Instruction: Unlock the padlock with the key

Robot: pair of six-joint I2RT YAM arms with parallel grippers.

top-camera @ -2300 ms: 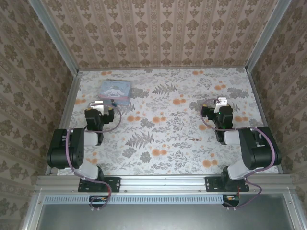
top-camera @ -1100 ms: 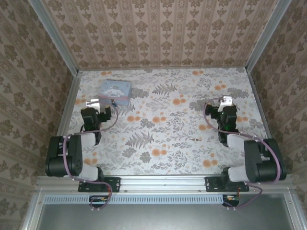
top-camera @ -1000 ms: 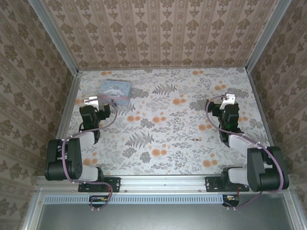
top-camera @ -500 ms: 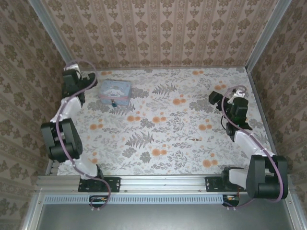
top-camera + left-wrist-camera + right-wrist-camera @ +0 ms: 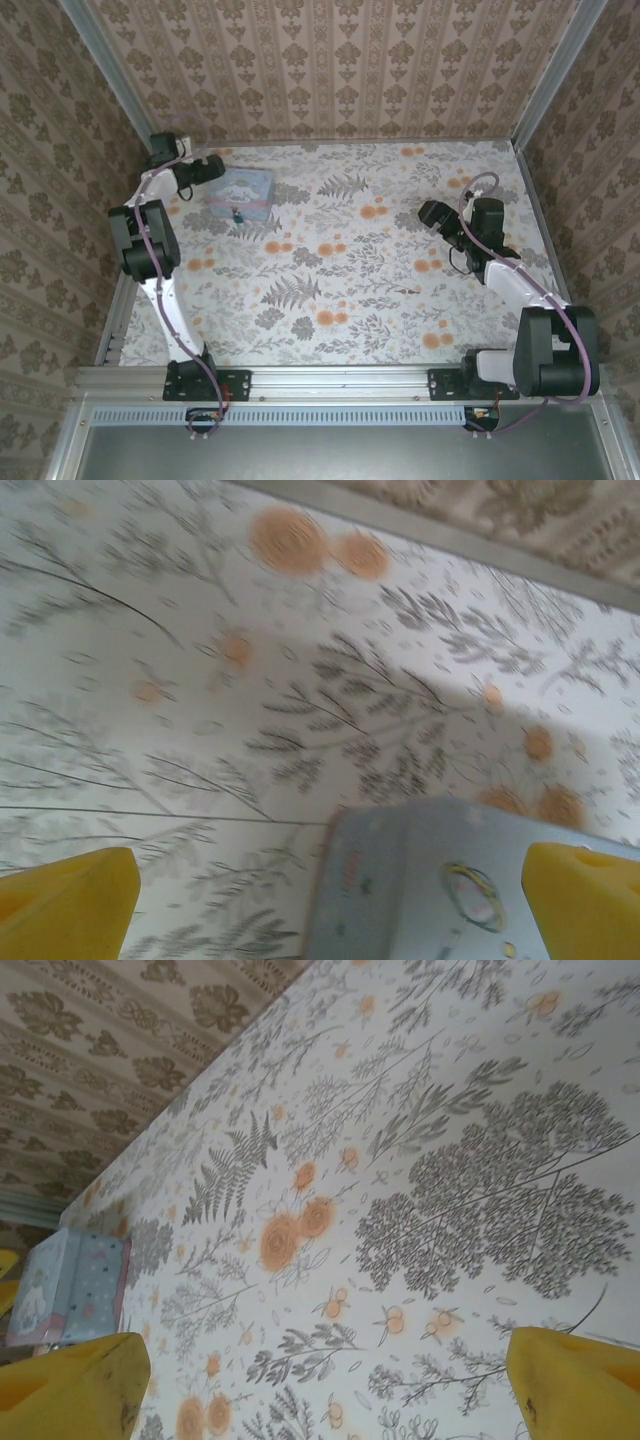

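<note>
Left claw [image 5: 210, 167] now beside blue box [image 5: 243, 189]

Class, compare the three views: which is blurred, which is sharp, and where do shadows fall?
Left wrist view: soft and smeared, the blue box included, with a shadow band across the tablecloth behind it. Right wrist view: floral print crisp mid-frame, the yellow jaws in the bottom corners out of focus. Top external view: evenly lit, sharp, no glare.

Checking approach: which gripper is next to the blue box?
The left gripper, open, right beside the blue box at the far left; the right gripper hangs well away on the other side.
</note>
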